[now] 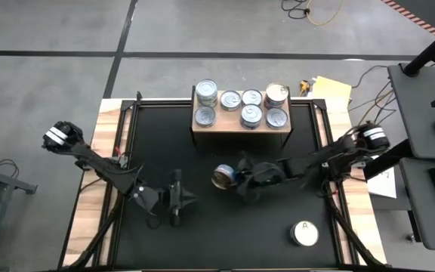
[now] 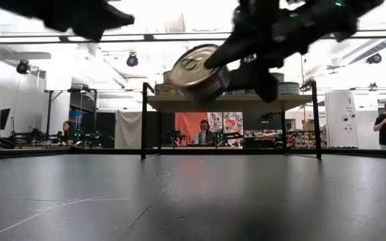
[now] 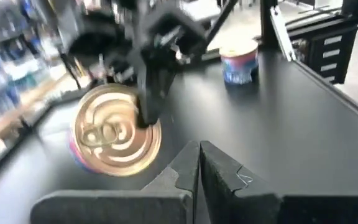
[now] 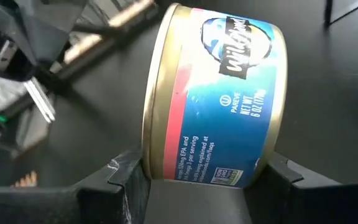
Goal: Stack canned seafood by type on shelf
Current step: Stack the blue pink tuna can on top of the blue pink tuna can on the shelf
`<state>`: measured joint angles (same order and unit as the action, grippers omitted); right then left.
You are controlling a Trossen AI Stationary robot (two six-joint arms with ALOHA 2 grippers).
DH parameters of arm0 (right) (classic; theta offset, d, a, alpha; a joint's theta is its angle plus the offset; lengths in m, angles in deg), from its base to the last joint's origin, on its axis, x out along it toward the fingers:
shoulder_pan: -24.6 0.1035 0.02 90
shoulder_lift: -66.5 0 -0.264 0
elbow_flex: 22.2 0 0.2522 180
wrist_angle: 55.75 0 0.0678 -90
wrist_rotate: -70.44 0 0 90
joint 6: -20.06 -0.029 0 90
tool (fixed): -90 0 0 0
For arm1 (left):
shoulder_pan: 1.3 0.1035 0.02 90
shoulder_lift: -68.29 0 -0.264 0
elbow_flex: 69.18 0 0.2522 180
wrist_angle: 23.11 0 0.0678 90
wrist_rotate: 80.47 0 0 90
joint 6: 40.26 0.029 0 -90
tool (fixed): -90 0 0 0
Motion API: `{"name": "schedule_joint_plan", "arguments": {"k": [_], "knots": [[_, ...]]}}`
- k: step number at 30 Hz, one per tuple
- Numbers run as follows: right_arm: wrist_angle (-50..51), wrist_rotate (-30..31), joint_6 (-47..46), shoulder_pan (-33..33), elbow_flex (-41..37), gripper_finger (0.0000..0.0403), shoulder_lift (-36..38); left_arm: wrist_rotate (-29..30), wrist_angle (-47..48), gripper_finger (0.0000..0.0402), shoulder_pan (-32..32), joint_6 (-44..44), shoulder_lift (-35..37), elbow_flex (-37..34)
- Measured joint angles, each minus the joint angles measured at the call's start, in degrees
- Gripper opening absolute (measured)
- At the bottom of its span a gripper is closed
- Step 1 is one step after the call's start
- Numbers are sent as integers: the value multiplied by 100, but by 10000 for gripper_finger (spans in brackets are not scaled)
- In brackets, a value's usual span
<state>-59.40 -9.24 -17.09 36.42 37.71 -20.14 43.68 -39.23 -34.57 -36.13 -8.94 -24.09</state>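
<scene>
My right gripper (image 1: 229,179) is shut on a gold-topped can (image 1: 222,177) with a blue and red label (image 4: 229,93), in the air over the middle of the black table. At the far edge, the wooden shelf (image 1: 240,133) carries several silver-topped cans (image 1: 242,107), some in stacks. A white-topped can marked "A" (image 1: 304,233) stands upright on the table, near right. My left gripper (image 1: 191,198) hangs shut near the left of the held can, touching nothing; its fingers (image 3: 199,163) point toward it. My right gripper pinches the can between its two fingers, one finger (image 3: 149,102) across the gold pull-ring top (image 3: 114,134), the other against the flat bottom end (image 4: 277,140). The fingers come from the table's right, slanting a little downward. The can is lifted clear (image 2: 196,70), tipped onto its side.
The shelf's dark legs (image 2: 144,120) stand on the table at the far edge, with open space beneath the board. Wooden strips (image 1: 100,189) border the black tabletop left and right. People and room clutter show far behind the table.
</scene>
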Motion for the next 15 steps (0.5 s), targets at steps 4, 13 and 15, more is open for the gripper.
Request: {"name": "schedule_joint_plan", "arguments": {"k": [4, 13, 15], "knots": [[-1032, 11, -199, 92, -700, 190, 292, 365, 26, 0, 12, 1092, -38, 301], [-1793, -1181, -952, -52, -1243, 190, 464, 2385, 626, 48, 31, 2729, -695, 1499], [-1855, -1529, -1083, -91, -1250, 190, 466, 2376, 828, 77, 28, 3152, -925, 1818]]}}
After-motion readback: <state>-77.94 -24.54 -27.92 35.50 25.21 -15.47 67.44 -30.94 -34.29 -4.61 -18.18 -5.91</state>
